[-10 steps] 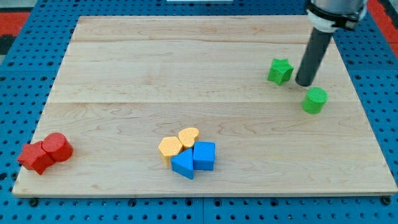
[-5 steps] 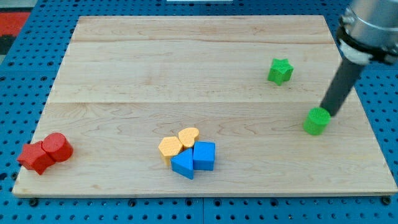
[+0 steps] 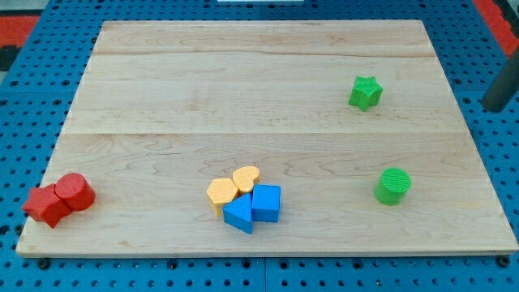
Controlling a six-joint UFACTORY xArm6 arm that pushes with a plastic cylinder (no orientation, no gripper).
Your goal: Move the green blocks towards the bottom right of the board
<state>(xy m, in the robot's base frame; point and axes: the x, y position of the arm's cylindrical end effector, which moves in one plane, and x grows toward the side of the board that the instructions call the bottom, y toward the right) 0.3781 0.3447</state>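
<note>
Green ridged cylinder block [image 3: 393, 185] is sitting toward the wooden board's [image 3: 243, 97] bottom right, green star block [image 3: 366, 92] lagging above; your rod's tip [image 3: 491, 108], seemingly off-board right, is carrying no jaws.

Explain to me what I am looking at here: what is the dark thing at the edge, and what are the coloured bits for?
This is one camera looking down at a slant on a wooden board that lies on a blue pegboard. The dark thing at the view's right edge is the rod of a robot arm; its lower end, my tip, has no tool and holds nothing. It only pushes blocks by sliding. Right now it is off the board, to the right of the green star and touching no block.

A green cylinder stands lower right. Near the bottom middle, two yellow blocks and two blue blocks huddle together. Two red blocks sit at the bottom left corner. The job is to nudge the green ones toward the bottom right.
</note>
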